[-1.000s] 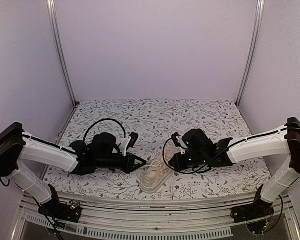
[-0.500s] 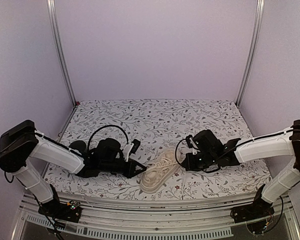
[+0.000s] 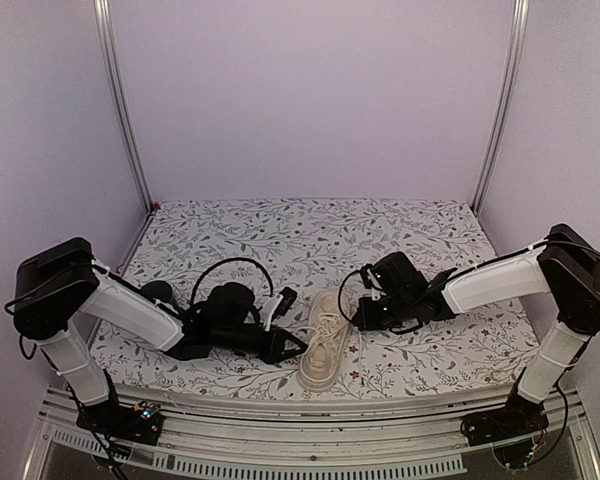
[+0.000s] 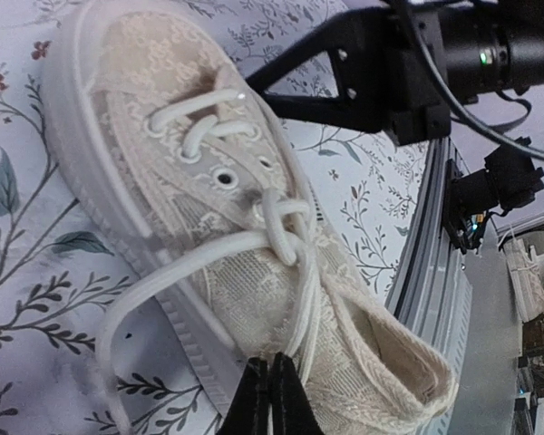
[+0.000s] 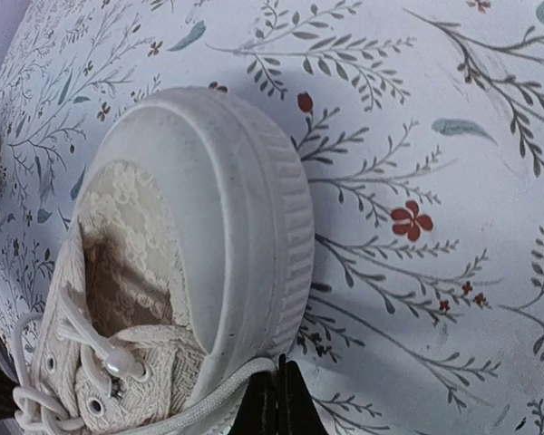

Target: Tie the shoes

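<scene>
Sneaker (image 3: 323, 345) in cream lace fabric lies on the floral cloth (image 3: 430, 235) close to the near edge of the table, between your two arms. Its rubber toe cap points toward the back and sits just beside your right gripper (image 3: 357, 313), while its heel opening faces the near edge beside your left gripper (image 3: 300, 349).

The pale laces (image 4: 208, 258) are threaded through the eyelets and crossed into a first knot over the tongue, with no bow showing. In the left wrist view your left fingers (image 4: 254, 403) are pressed together with no gap. One strand runs from the knot straight down into their tips — pinched there, as far as the view shows — and a second strand loops loosely out over the sole and onto the cloth.

In the right wrist view your right fingers (image 5: 290, 408) are likewise closed, low against the cloth at the foot of the toe cap. A strand comes along the sole's edge into their tips, so that jaw is clamped on the lace too. Both arms reach in low from either side, wrists near the cloth.
</scene>
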{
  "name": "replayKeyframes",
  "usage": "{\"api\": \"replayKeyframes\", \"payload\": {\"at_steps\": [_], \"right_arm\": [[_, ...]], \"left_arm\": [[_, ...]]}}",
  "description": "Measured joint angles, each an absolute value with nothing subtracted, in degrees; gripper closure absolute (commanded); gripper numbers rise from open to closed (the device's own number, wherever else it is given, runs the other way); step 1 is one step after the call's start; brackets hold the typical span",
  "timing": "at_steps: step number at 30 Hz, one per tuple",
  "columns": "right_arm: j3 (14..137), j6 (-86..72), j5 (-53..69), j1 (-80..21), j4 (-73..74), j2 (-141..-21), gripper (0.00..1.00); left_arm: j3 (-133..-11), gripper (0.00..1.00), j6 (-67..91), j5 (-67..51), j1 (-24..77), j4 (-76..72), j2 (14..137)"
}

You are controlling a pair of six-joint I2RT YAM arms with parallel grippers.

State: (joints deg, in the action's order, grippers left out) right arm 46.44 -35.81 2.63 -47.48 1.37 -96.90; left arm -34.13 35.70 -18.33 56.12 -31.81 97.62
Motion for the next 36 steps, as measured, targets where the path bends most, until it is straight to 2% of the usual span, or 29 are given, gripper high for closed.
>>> {"api": "replayKeyframes", "payload": {"at_steps": [10, 21, 34, 36], "right_arm": [[50.3, -29.93, 3.11, -45.82, 1.5, -97.41, 0.98], [50.26, -19.86, 9.47, -47.24, 7.97, -85.93, 0.98], [50.28, -20.01, 14.13, -52.4, 8.95, -90.3, 0.98], [50.3, -20.36, 14.13, -52.4, 8.95, -90.61, 0.98]], "left_arm": [[-34.76, 1.0, 36.27, -13.67, 57.93, -27.33, 94.11], [-39.94, 1.0, 32.49, -9.54, 57.93, -23.66, 89.32], [-38.63, 1.0, 31.29, -10.79, 57.93, -22.48, 88.73], [-38.0, 0.98, 30.96, -11.64, 57.93, -22.41, 88.64]]}}
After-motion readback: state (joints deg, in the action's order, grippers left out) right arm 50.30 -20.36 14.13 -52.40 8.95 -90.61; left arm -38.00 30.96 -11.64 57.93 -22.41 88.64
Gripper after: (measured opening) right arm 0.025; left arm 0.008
